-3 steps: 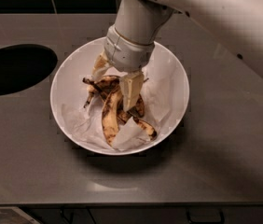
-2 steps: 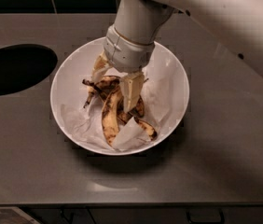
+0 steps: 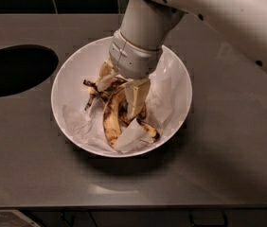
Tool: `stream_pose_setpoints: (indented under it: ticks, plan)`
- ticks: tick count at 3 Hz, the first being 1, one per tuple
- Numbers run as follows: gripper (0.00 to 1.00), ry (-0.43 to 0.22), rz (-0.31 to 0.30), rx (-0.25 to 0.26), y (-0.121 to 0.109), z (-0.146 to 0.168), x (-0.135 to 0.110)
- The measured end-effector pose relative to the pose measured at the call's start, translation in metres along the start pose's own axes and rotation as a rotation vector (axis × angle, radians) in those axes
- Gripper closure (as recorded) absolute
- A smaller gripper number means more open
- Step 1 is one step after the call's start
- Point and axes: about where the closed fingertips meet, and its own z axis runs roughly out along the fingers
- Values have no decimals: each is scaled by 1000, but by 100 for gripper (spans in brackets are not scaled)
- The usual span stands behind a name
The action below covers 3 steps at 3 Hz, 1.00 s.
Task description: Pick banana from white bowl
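The banana [image 3: 111, 122], a limp yellow peel with brown-black spots and splayed strips, lies in the white bowl [image 3: 72, 74] on crumpled white paper. My gripper [image 3: 120, 97] reaches down into the bowl from the upper right. It is open, with one finger [image 3: 136, 98] on the right of the peel's upper part and the other on its left near the dark stem. The peel's top is hidden under the wrist.
The bowl sits on a grey counter [image 3: 228, 164]. A dark round opening [image 3: 15, 70] is cut into the counter at the left. My white arm [image 3: 228, 13] crosses the upper right. Dark tiles run along the back edge.
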Motion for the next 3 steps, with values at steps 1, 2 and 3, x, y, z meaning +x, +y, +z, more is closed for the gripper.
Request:
stream_pose_setpoints:
  ticks: [1, 2, 3]
  plan:
    - [36, -5, -8, -6, 0, 2, -1]
    - [36, -19, -25, -15, -3, 7, -1]
    - [36, -30, -32, -21, -4, 11, -1]
